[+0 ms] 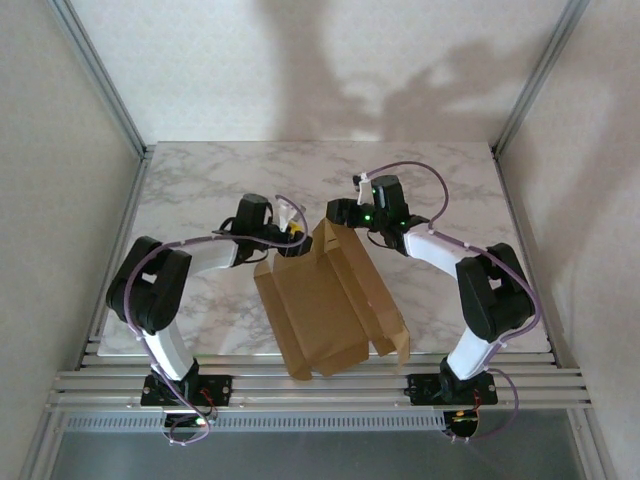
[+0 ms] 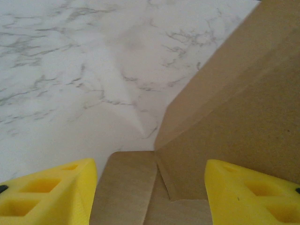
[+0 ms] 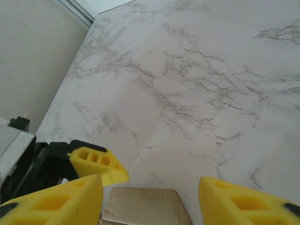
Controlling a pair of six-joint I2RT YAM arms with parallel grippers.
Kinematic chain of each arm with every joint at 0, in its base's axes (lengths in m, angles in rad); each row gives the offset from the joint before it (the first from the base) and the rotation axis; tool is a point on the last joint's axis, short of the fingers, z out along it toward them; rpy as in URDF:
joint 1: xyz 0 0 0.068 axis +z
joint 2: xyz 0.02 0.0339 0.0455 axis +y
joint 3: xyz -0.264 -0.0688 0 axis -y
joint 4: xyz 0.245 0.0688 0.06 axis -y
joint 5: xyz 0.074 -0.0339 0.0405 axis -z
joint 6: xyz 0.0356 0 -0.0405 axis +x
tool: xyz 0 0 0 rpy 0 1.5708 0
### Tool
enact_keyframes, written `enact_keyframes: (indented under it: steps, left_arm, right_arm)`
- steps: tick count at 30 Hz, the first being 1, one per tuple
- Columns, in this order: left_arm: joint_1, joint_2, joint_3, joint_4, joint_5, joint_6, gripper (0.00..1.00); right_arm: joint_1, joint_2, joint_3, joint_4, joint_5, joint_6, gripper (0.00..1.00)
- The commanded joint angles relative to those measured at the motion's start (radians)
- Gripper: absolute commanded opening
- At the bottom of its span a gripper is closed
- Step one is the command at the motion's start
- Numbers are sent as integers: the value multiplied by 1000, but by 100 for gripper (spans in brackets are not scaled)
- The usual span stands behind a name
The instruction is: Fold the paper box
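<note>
While both arms reach in toward the middle of the marble table (image 1: 200,190), we see the paper box (image 1: 325,305) lying partly folded between them, closer to the near edge than the far one. It sits slightly askew. Its brown panels are spread flat at the near end, where a corner reaches the aluminium rails (image 1: 320,385). A flap stands raised at the far end. Along the box's right side, a narrow wall with tabs is lifted off the tabletop.

From above, the left gripper (image 1: 293,232) sits just left of that raised far flap, and the right gripper (image 1: 338,215) sits just beyond its top edge, so the two nearly meet over the cardboard.

On the left wrist camera, the left gripper (image 2: 150,194) has its yellow fingers (image 2: 47,194) spread wide. Brown cardboard (image 2: 234,117) rises on the right of this view, and a folded tab lies between the fingers. We cannot tell whether either pad touches it.

On the right wrist camera, the right gripper (image 3: 150,204) is likewise spread wide. A round-cornered cardboard tab (image 3: 145,210) lies in the gap between its fingers (image 3: 56,201), apart from both. One of the left gripper's yellow fingers (image 3: 96,163) shows just left of that tab, on its black mount. Bare marble (image 3: 187,93) stretches away beyond.
</note>
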Motion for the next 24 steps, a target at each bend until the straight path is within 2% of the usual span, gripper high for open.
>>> enact_keyframes:
  steps: [1, 6, 24]
  left_arm:
    - [-21, 20, 17, 16, 49, 28, 63]
    - [-52, 20, 18, 67, 67, -4, 64]
    - [-129, 147, 115, 205, -63, -88, 56]
  right_arm:
    - [-6, 49, 0, -65, -17, 9, 55]
    - [-12, 64, 5, -54, -52, 26, 54]
    - [-62, 84, -13, 20, -195, 128, 49]
